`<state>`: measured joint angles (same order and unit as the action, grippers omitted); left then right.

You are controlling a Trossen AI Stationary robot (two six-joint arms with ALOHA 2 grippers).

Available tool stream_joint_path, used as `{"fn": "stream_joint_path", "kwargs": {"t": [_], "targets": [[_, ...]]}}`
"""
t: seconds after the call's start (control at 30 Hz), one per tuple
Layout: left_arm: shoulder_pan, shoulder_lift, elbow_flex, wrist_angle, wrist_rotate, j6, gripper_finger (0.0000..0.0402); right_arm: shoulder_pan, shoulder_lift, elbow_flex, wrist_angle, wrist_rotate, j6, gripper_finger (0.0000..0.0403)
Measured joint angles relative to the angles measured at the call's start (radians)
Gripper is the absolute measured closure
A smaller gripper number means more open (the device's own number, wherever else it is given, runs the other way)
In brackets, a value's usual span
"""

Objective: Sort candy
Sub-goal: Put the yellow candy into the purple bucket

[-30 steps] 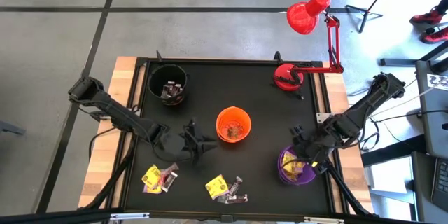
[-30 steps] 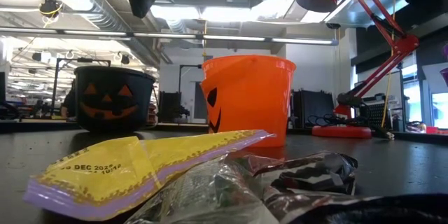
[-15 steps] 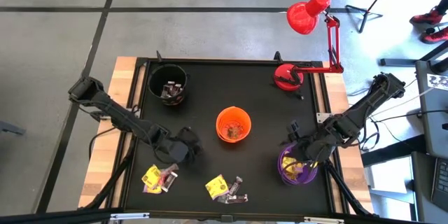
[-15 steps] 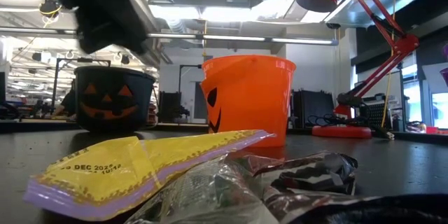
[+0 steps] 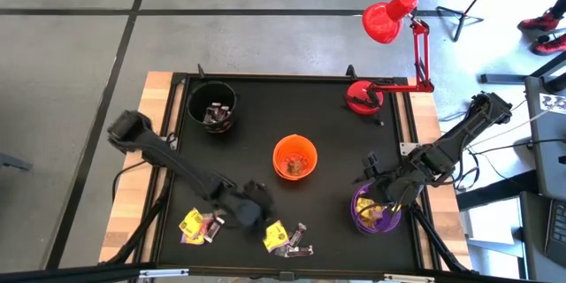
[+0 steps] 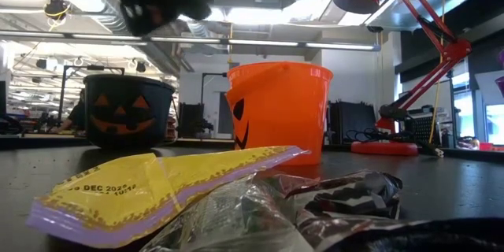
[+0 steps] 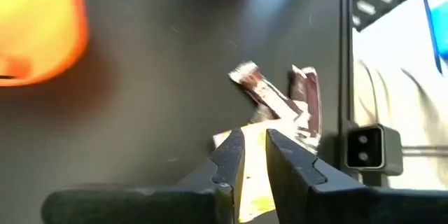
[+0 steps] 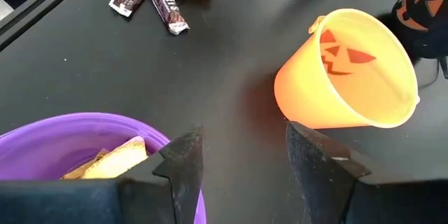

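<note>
Candy lies in two piles near the table's near edge: a left pile (image 5: 202, 225) and a middle pile (image 5: 285, 237) of yellow and dark wrappers. The middle pile also shows in the left wrist view (image 7: 280, 101) and, close up, in the low view (image 6: 157, 189). My left gripper (image 5: 263, 217) hovers just left of the middle pile, pointing slantwise down at it, its fingers (image 7: 253, 147) a narrow gap apart with a yellow wrapper showing beyond them. My right gripper (image 8: 238, 161) stands open above the purple cup (image 5: 376, 214), which holds yellow candy (image 8: 105, 161).
An orange cup (image 5: 294, 157) with candy stands mid-table, and a black cup (image 5: 212, 106) with dark candy at the far left. A red desk lamp (image 5: 389, 18) has its base (image 5: 363, 97) at the far right. A raised black frame borders the table.
My left gripper has gone from the table's middle toward the near edge and to the right, ending by the middle candy pile, and has tipped further down. The candy and the cups have not moved.
</note>
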<state>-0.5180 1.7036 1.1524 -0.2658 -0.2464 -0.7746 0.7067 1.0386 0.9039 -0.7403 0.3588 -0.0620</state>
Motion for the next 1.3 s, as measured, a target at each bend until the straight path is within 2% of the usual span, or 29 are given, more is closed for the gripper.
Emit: {"fn": "stream_joint_path", "kwargs": {"t": [0.13,0.33,0.53,0.7,1.1,1.3], "targets": [[0.013,0.123,0.076,-0.002,0.077,0.0,0.034,0.0,0.0,0.0,0.0,0.0,0.0,0.0205],[0.032,0.245,0.131,-0.006,0.169,0.0,0.0293,0.0,0.0,0.0,0.0,0.0,0.0,0.0205],[0.045,0.286,0.135,-0.021,0.173,0.0,0.0245,0.0,0.0,0.0,0.0,0.0,0.0,0.0205],[0.049,0.289,0.135,-0.04,0.15,0.007,0.0222,0.0,0.0,0.0,0.0,0.0,0.0,0.0205],[0.055,0.308,0.134,-0.088,0.132,0.026,0.0219,0.0,0.0,0.0,0.0,0.0,0.0,0.0205],[0.06,0.322,0.134,-0.082,0.158,0.027,0.0242,0.0,0.0,0.0,0.0,0.0,0.0,0.0205]]}}
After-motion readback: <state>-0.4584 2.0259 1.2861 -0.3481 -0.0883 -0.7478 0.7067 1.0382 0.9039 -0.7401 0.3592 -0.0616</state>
